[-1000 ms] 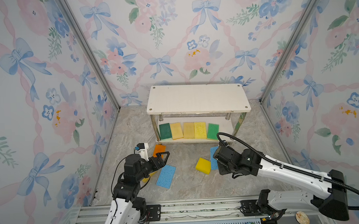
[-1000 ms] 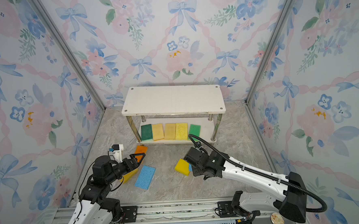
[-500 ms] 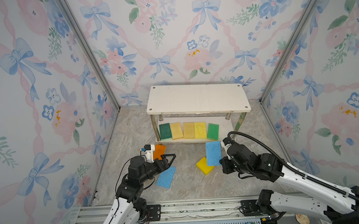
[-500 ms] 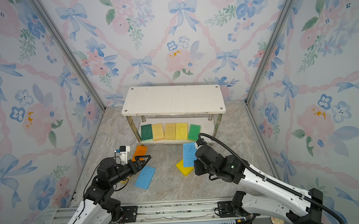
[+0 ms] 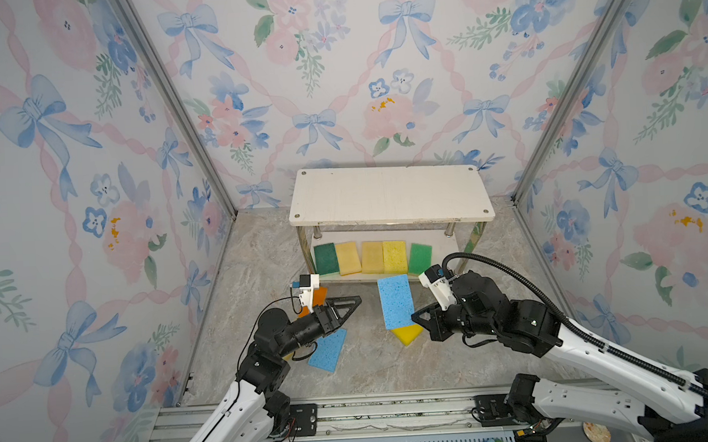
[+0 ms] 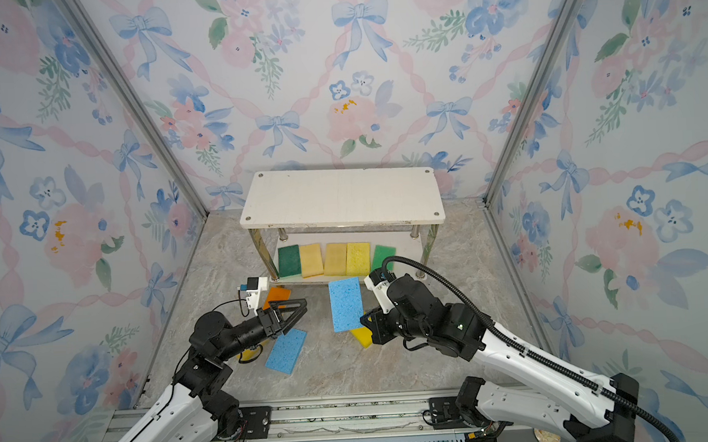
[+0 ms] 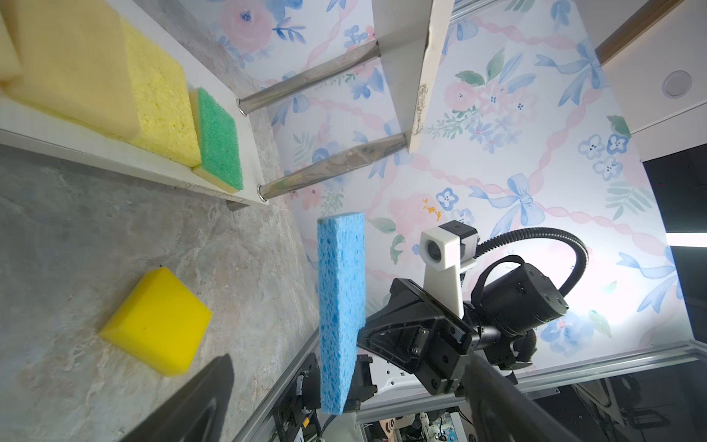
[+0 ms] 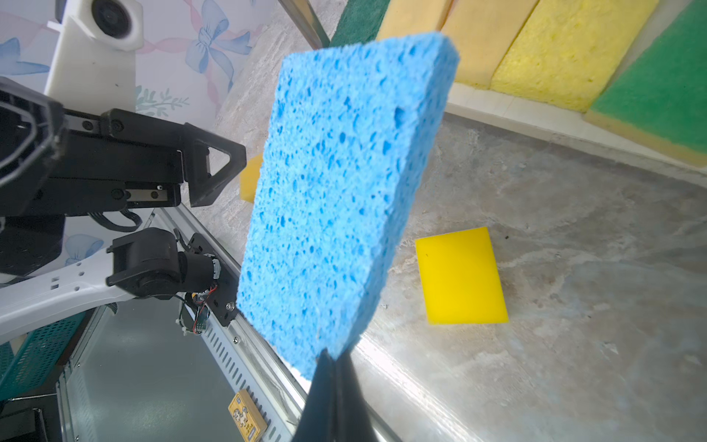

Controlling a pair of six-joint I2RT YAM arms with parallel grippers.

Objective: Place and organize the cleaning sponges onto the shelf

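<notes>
— Where is the sponge, and what has hold of it?

— My right gripper [image 5: 416,319] is pressed together on the near end of a blue sponge [image 5: 395,301]. The sponge stands out in the air over the tabletop [image 5: 262,251], its free end pointing to twelve o'clock at the shelf [image 5: 388,195]. My left gripper [image 5: 347,308] is spread and holds nothing; it hangs at nine o'clock of that sponge.

— How will it handle?

— Light and soft, I judge: thin, porous foam. Held by one end it looks fairly straight, but it could droop or swing. A hold nearer the middle of the long edges would be steadier. The rough surface should not slip.

— What can't you make out?

— The lower board [image 5: 443,244] already carries five sponges [image 5: 373,256] side by side, and the top board hides its back part. A yellow sponge [image 5: 408,334] lies partly under the held one, at six o'clock. My left arm covers part of a second blue sponge [image 5: 329,351] and an orange sponge [image 5: 321,293]. Beneath that arm is a yellow scrap [image 6: 246,355] that I cannot identify.
</notes>
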